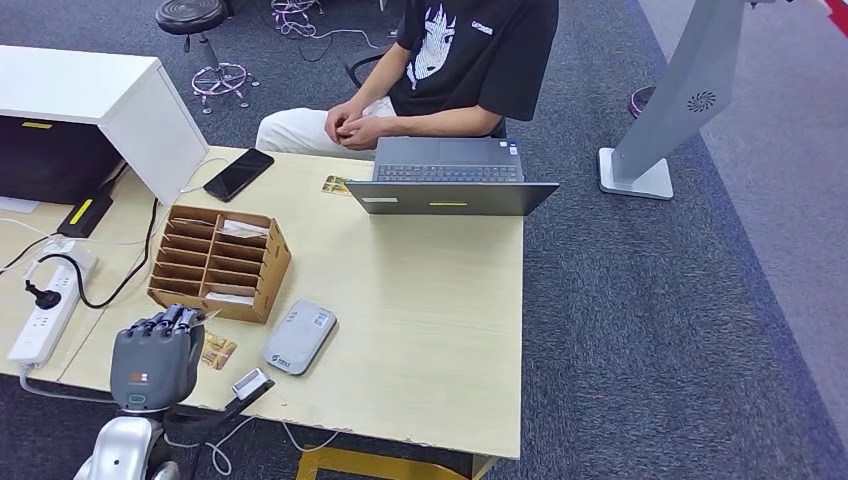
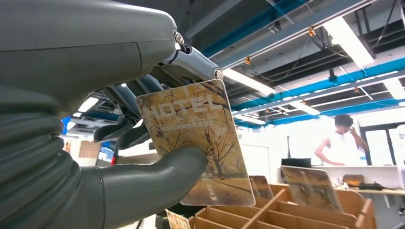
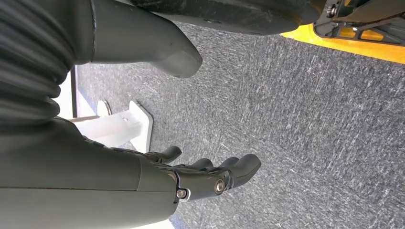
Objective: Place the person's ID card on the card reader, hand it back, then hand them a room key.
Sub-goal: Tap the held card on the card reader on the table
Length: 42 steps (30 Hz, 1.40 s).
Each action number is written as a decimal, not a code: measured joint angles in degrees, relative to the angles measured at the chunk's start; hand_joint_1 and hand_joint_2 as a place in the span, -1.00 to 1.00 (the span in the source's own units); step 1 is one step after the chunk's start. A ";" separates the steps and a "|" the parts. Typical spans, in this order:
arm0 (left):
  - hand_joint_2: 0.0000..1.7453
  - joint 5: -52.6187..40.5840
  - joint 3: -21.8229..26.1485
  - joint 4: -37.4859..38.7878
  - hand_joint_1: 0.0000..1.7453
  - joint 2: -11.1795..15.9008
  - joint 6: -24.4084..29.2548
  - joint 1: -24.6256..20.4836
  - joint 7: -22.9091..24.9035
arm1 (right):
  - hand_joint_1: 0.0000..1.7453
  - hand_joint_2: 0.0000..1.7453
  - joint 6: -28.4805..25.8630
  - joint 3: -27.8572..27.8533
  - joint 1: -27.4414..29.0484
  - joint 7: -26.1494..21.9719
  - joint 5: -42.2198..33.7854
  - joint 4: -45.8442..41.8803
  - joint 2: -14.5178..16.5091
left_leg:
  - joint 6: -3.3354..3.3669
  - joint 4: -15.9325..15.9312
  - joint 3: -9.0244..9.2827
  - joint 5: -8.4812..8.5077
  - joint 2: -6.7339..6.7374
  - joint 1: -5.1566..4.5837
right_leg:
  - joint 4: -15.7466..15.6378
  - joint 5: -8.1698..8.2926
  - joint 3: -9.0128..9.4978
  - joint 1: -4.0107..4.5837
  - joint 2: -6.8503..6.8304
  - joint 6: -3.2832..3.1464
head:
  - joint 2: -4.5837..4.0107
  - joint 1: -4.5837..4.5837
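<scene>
desk edge (image 1: pixel 420 420): left hand (image 1: pixel 155 360) pinches hotel key card (image 2: pixel 196 138) beside organizer (image 1: pixel 215 262).

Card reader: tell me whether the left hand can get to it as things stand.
Probably yes. The left hand hovers at the table's near edge, just beside the grey card reader, with a gold card lying between them. But it already pinches a hotel room key card, so it isn't free.

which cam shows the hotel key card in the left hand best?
Left wrist view: the hotel key card is close up, print readable, pinched by the left robot hand. Head view shows a sliver beside that hand. Right wrist view faces carpet.
</scene>
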 joint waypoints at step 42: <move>1.00 0.02 -2.42 0.05 1.00 -4.23 -0.01 -2.44 -2.37 | -1.00 1.00 -2.37 -0.08 0.00 -1.55 -3.59 -0.12 0.20 | 0.01 0.01 0.01 -0.01 0.02 -0.03 | -0.02 0.01 -0.03 -0.02 0.01 0.00 | 0.00 0.01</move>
